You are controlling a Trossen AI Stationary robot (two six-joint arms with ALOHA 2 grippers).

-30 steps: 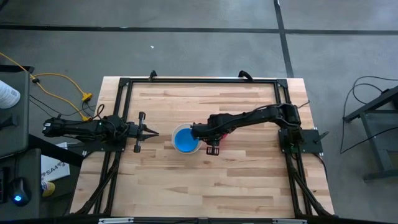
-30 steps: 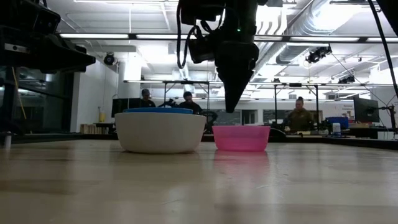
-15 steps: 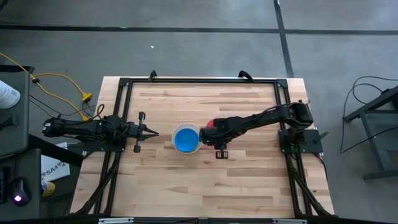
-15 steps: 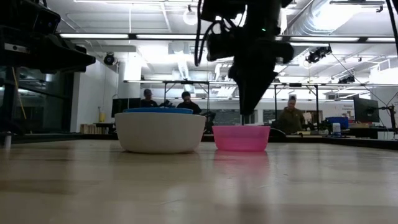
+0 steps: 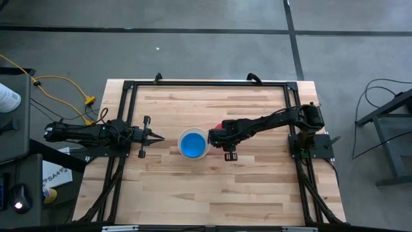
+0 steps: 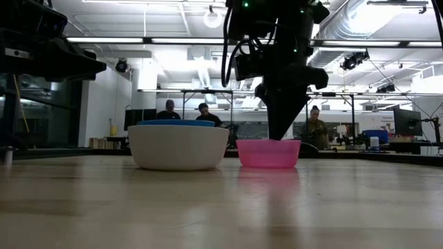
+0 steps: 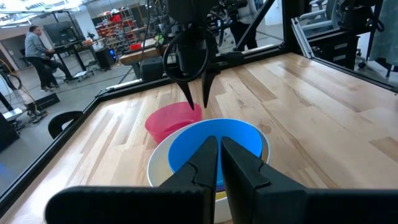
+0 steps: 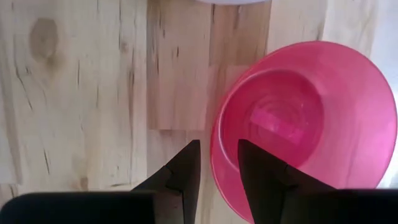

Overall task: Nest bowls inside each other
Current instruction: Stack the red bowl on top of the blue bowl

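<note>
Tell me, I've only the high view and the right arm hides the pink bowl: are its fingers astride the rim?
Observer: Yes. In the right wrist view the right gripper is open, with one finger outside the pink bowl and one inside.
Operator: How low are the tips?
Observer: The low view puts them about level with the rim, not down at the bowl's floor.
Operator: Anything in the white bowl besides blue?
Observer: The left wrist view shows a yellow edge between the blue bowl and the white bowl.
</note>
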